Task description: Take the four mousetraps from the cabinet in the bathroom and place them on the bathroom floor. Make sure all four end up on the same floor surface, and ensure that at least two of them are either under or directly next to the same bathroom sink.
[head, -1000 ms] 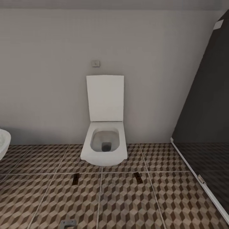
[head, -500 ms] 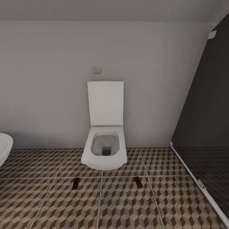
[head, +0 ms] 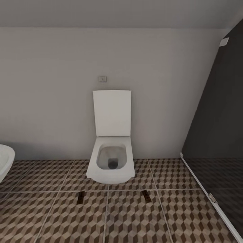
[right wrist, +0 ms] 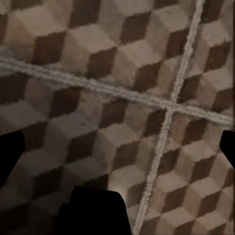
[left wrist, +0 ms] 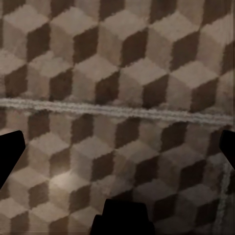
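Note:
Two mousetraps lie flat on the bathroom floor (head: pixel 135 219) in front of the toilet: one mousetrap (head: pixel 80 197) to the left and the other mousetrap (head: pixel 145 195) to the right, each just past a grout line. The cabinet and the sink are out of view. My left gripper (left wrist: pixel 117 149) hangs open over bare patterned tile (left wrist: pixel 122 63), its dark fingertips (left wrist: pixel 10 156) far apart. My right gripper (right wrist: pixel 117 147) is open too, over a crossing of grout lines (right wrist: pixel 169 110), with nothing between its fingers (right wrist: pixel 10 152).
A white wall-hung toilet (head: pixel 111 162) with its lid up stands against the grey wall ahead. A dark shower screen (head: pixel 216 128) with a white floor rail closes off the right side. The rim of a white rounded fixture (head: pixel 5 162) shows at the far left.
The head camera has tilted up and pulled back a little, so toilet and mousetraps sit lower in the picture. The grey gripper part at the bottom edge has left the view.

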Robot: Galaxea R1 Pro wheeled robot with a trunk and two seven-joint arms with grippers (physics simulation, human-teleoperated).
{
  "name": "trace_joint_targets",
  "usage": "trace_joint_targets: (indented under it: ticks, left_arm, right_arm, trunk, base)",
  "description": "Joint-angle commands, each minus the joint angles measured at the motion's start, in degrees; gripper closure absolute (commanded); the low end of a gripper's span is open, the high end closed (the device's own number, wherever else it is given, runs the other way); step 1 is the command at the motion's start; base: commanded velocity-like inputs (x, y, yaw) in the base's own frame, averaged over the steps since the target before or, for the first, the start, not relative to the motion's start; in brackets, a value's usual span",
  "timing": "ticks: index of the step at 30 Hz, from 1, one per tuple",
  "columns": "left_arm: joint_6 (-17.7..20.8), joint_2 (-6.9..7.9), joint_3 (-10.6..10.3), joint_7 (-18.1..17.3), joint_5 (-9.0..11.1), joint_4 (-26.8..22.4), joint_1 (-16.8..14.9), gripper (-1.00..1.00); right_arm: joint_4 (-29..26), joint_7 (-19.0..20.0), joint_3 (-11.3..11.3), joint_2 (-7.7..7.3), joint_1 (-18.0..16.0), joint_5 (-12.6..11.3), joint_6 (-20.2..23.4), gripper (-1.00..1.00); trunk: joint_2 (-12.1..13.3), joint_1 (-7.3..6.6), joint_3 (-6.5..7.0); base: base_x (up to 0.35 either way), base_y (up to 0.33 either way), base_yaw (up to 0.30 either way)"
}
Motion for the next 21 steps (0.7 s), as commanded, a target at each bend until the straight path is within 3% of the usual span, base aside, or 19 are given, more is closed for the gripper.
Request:
trace_joint_targets:
  ticks: [1, 21]
  left_arm:
    - [-0.2, 0.06, -0.4, 0.4, 0.3, -0.3, 0.0, -1.0]
    - [-0.2, 0.14, -0.4, 0.5, 0.3, -0.3, 0.1, -1.0]
  right_arm:
    - [0.2, -0.3, 0.1, 0.02, -0.1, 0.6, -0.2, -1.0]
    - [0.2, -0.3, 0.1, -0.02, -0.1, 0.6, -0.2, -1.0]
  trunk:
    - [0.4, -0.24, 0.13]
    - [8.4, -4.63, 3.72]
  base:
    - [0.0, 0.0, 0.0]
    - [0.0, 0.0, 0.0]
